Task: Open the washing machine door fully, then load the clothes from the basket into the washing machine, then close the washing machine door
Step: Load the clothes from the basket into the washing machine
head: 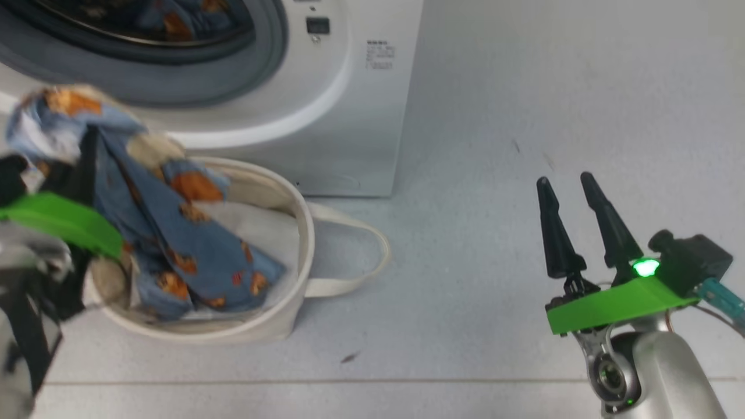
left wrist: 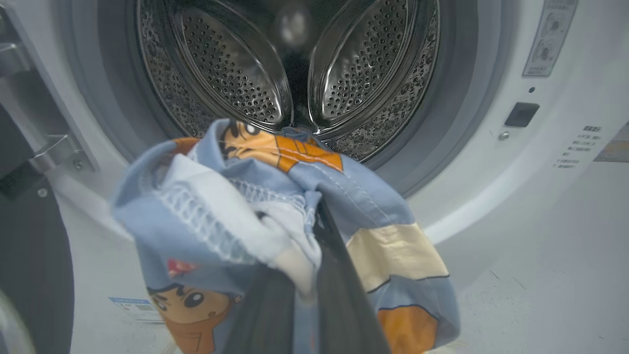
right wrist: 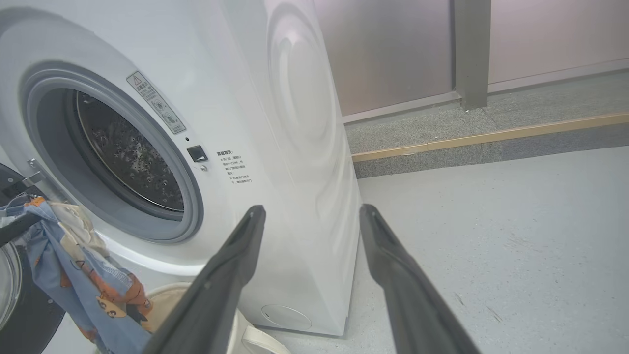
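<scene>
While the clothes (left wrist: 275, 211) hang bunched in my left gripper (left wrist: 314, 221), its jaws are pinched narrow on a fold of the blue printed cloth. The bundle sits at six o'clock below the drum (left wrist: 295, 73) in the left wrist view, outside the opening.

In the head view the garment's tail runs from nine o'clock down into the basket (head: 302, 233) at seven o'clock.

Risks, as I judge them:
- The trailing end could catch the basket rim and tip or drag the soft tub along.
- A low carry could snag the cloth on the grey seal (left wrist: 462, 98), or drop it short onto the floor (head: 495, 291).
- Cloth is wrapped round my left fingers (left wrist: 339, 285). It may cling when I let go and come back out with me.
- The door (left wrist: 29, 270) stands close at nine o'clock, so a wide swing could knock it.

My right gripper (head: 564, 179) is at four o'clock in the head view, jaws apart, empty, well clear of the washing machine (head: 349, 116).

Hard to make out:
- My left fingertips are buried in cloth, so I cannot tell how deep the grip is.
- The left arm is motion-blurred in the head view.
- The door shows as a dark edge, so I cannot confirm it is fully open.
- I cannot tell what lies under the hanging garment in the basket.
- The drum floor is hidden behind the bundle.
</scene>
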Available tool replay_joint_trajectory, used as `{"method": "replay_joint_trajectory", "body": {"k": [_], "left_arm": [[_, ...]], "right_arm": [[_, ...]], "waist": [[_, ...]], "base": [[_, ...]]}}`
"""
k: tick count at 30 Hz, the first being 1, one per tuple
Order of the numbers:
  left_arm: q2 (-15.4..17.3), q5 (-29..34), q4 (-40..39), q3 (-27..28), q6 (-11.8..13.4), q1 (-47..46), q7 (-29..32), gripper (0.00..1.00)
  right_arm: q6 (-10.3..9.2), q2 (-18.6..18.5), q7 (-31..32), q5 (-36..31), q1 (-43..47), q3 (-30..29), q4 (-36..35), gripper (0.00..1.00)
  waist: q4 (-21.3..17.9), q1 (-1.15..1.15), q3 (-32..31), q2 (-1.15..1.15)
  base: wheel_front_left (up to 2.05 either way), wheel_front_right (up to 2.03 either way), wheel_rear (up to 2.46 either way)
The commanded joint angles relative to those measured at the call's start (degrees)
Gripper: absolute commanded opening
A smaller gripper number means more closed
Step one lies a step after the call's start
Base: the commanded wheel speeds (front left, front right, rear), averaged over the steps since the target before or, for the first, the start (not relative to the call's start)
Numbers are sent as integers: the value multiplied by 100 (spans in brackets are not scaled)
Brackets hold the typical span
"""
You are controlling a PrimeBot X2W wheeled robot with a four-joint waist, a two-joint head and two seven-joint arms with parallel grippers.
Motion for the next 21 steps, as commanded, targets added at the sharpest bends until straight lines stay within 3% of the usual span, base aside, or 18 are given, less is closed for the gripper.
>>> {"method": "replay_joint_trajectory", "body": {"k": [1,9,21], "left_arm": [[367,-9,15,266,-64,-514,31,0],[667,4,539,116,-175,-1884,141,0],[1105,-319,1154,-820,-181,-3898,279,0]], "right_arm": [[6,-8,-77,-25,-202,146,-248,100],[6,-8,-286,41,-482,166,-368,100],[6,-8,-593,138,-938,333,-495,100]], "waist": [[-193,-1,453,0],[-421,-1,1290,0],[-677,-1,2430,0]], "base": [[0,0,0],[0,0,0],[0,0,0]]}}
